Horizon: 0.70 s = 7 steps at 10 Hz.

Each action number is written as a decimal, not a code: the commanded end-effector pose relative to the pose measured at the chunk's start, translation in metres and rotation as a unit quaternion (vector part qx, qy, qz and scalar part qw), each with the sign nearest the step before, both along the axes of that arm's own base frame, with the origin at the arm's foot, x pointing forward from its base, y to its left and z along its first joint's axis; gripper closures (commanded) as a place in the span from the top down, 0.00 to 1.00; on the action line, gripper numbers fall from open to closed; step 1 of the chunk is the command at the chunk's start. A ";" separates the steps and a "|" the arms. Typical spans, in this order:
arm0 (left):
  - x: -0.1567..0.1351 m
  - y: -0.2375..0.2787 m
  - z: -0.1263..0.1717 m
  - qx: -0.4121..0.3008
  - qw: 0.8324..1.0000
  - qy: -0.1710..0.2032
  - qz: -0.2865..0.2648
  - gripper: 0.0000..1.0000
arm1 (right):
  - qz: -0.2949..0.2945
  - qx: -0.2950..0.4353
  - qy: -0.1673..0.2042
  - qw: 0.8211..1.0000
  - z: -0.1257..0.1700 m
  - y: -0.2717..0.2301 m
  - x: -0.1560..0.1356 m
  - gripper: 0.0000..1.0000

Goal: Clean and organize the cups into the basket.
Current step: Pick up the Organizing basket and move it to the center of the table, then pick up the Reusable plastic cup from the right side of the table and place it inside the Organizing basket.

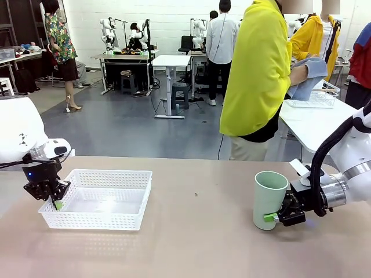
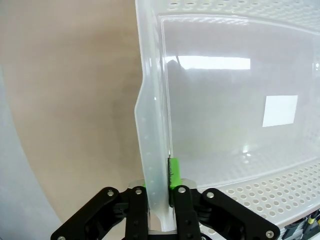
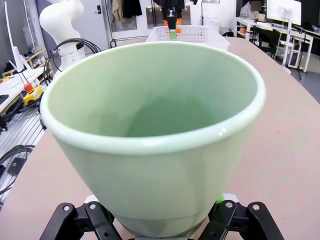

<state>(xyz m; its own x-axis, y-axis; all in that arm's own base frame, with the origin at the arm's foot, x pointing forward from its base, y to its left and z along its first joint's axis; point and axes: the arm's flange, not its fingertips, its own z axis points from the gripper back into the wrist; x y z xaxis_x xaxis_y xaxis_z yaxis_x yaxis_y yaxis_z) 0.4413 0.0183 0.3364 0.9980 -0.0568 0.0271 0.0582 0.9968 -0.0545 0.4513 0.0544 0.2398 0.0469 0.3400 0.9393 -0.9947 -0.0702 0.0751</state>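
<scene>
A pale mint green cup (image 1: 268, 200) stands upright on the table at the right. My right gripper (image 1: 279, 218) is shut on its lower part from the right side. In the right wrist view the cup (image 3: 155, 125) is empty inside, with the gripper (image 3: 160, 222) clamped around its base. The white lattice basket (image 1: 98, 200) sits at the left, empty. My left gripper (image 1: 56, 201) is shut on its left wall. In the left wrist view the fingers (image 2: 182, 200) pinch that thin wall (image 2: 152, 140), one pad inside and one outside.
A person in a yellow top (image 1: 255, 69) stands beyond the far edge, holding a bluish cloth (image 1: 310, 72). A white wire basket (image 1: 317, 98) rests on a side table at the back right. Bare tabletop (image 1: 197, 231) lies between basket and cup.
</scene>
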 end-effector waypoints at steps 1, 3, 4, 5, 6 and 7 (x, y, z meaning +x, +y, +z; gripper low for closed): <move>0.001 -0.009 0.003 -0.009 1.000 -0.005 0.018 0.00 | 0.015 0.005 -0.007 1.000 0.000 -0.002 0.004 0.00; 0.002 -0.024 0.007 -0.009 1.000 -0.011 0.014 0.00 | 0.011 0.002 -0.009 1.000 0.020 0.003 -0.002 0.00; 0.002 -0.038 0.010 -0.010 1.000 -0.023 0.012 0.00 | 0.000 0.005 -0.002 1.000 0.045 0.008 -0.009 0.00; 0.005 -0.055 0.015 -0.018 1.000 -0.020 0.016 0.00 | -0.015 0.005 -0.006 1.000 0.077 0.012 -0.019 0.00; 0.004 -0.078 0.020 -0.015 0.999 -0.029 0.013 0.00 | -0.026 0.008 -0.039 0.999 0.122 0.015 -0.036 0.00; 0.006 -0.100 0.024 -0.007 0.999 -0.031 0.010 0.00 | -0.023 0.017 -0.051 0.998 0.159 0.018 -0.051 0.00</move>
<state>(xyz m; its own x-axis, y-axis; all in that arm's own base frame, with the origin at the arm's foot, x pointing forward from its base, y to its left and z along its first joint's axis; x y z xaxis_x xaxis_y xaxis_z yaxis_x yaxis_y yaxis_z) 0.4446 -0.0625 0.3531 0.9963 -0.0589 0.0621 0.0633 0.9955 -0.0711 0.4274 0.0649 0.3587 -0.0249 0.3170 0.9481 -0.9986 -0.0530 -0.0085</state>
